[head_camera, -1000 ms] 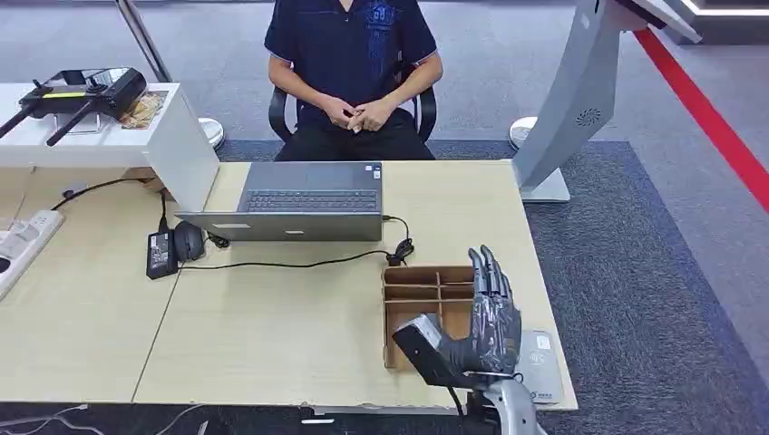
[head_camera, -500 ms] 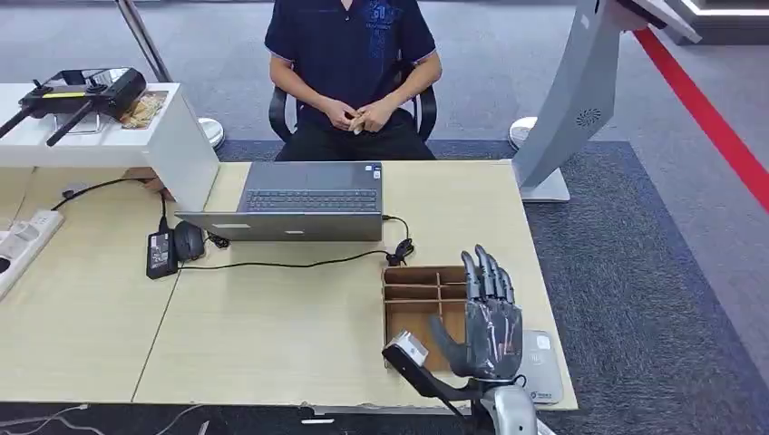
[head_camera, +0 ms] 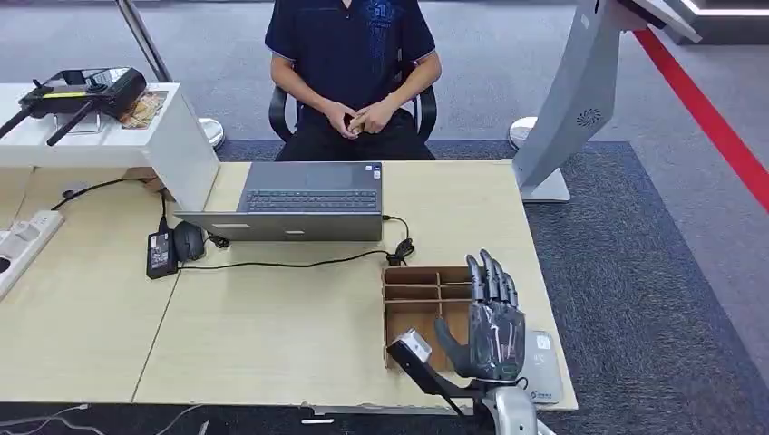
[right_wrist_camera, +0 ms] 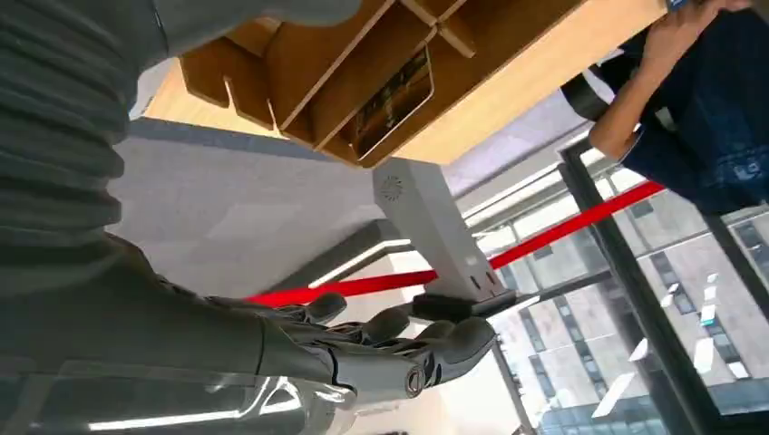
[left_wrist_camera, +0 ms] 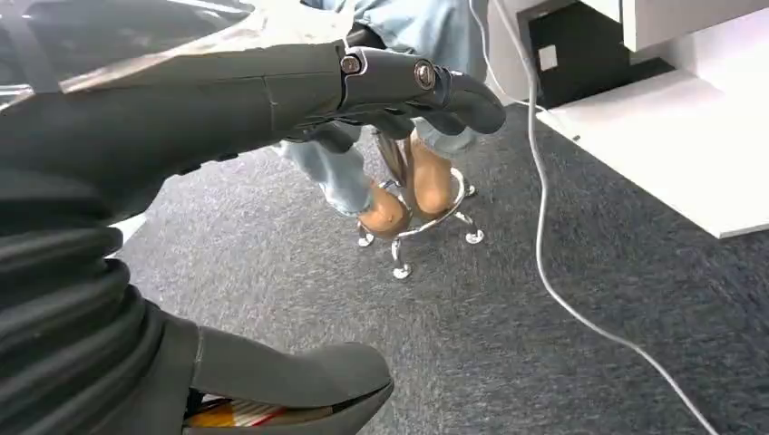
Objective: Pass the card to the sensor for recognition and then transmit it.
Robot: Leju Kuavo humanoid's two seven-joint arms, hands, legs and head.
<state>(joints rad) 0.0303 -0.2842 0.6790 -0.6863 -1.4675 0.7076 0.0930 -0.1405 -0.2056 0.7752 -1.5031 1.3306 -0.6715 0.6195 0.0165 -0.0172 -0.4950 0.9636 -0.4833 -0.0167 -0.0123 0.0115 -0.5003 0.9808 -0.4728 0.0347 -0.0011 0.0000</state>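
From the head view the right hand hovers with fingers spread and nothing held, above the cardboard organizer beside the grey sensor on the worktop. The right wrist view shows a card lying in an organizer compartment. The left hand hangs over carpet, holding nothing, its fingers nearly straight.

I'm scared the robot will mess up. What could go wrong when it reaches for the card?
1. The card sits in a narrow slot of the wooden box. The open right hand looks wide, so it might bump the box or miss the card.
2. The sensor lies by the table's corner. A nudge might push it off.
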